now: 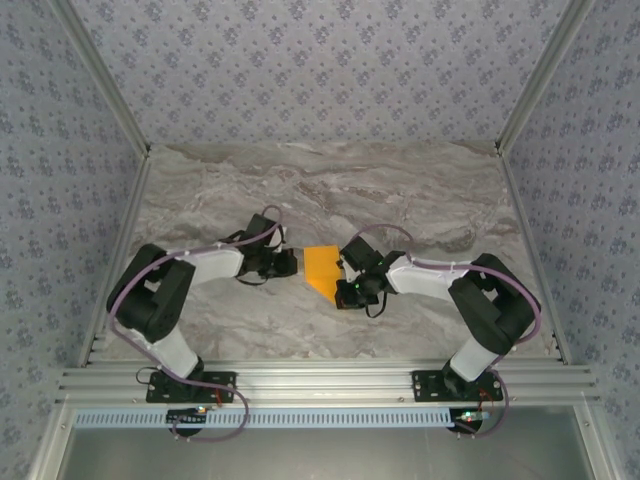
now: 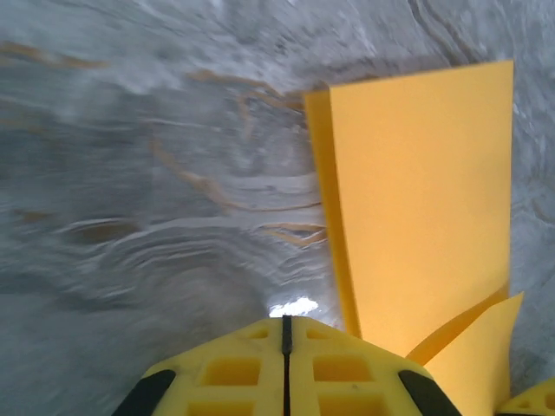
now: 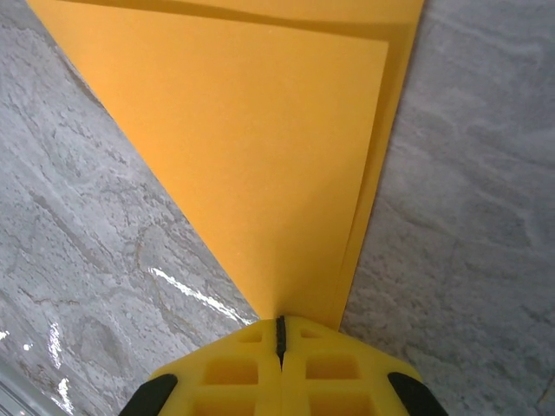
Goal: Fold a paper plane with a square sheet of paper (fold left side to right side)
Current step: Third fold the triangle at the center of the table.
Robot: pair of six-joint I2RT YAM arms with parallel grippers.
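Yellow-padded right jaws, shut, meet the near point of the orange paper (image 1: 320, 268), lying part-folded on the tabletop (image 1: 330, 190); left jaws, shut too, sit just beside its left edge; seemingly creasing a flap; next needs pressing along that fold.

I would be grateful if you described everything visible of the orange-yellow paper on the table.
The square sheet of paper is thin, plain, matte orange-yellow, already folded: a top layer lies on a slightly wider one whose edge peeks out along one side. It lies on the marble table, near its middle, tapering to a point. That point meets the shut right gripper; pinched or merely pressed, I cannot tell. The shut left gripper sits close beside its opposite edge.
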